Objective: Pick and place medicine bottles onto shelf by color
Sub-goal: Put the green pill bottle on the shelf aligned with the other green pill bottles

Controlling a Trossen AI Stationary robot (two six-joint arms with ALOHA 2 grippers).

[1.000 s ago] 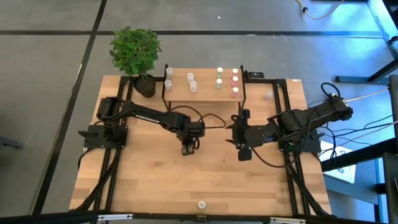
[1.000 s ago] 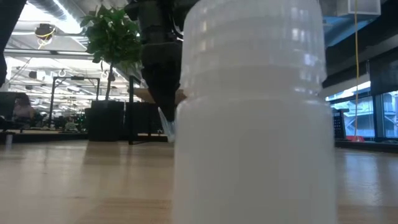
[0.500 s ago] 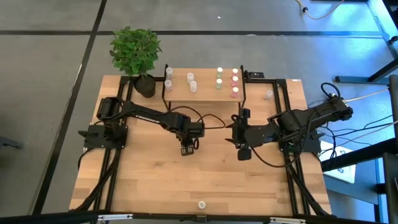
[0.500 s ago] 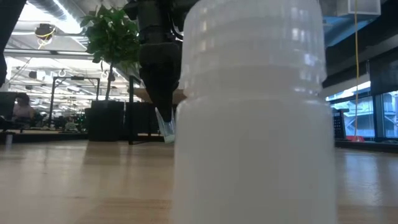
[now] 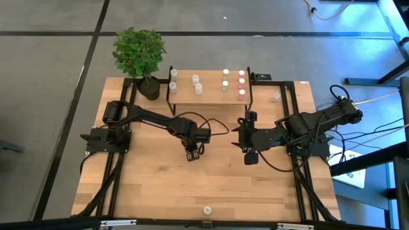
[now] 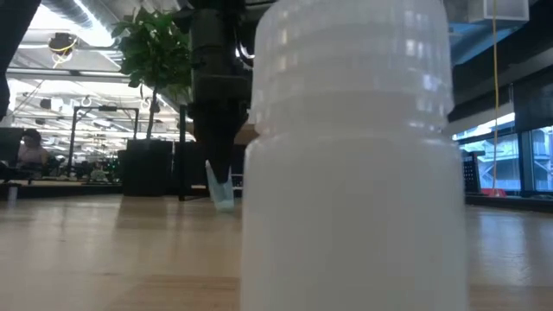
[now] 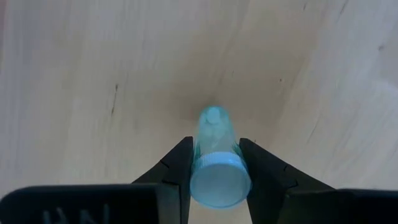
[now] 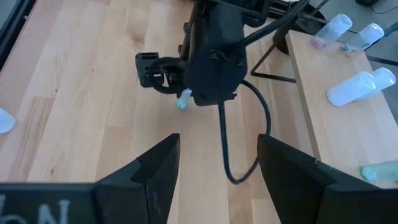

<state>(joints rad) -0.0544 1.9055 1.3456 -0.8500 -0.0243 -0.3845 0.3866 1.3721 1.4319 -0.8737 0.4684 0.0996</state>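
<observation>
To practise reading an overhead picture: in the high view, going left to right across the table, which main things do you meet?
Leafy green potted plant → left gripper, shut on a small blue-capped bottle → lone white-capped bottle at the table's near edge → open right gripper → lone pale bottle near the far right corner.

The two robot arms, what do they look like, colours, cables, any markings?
Both arms are dark, jointed and slim. The left gripper has two black wedge-shaped fingers; the right gripper has matching black fingers. Black cables loop off each wrist. Faint raised lettering marks each gripper base.
</observation>
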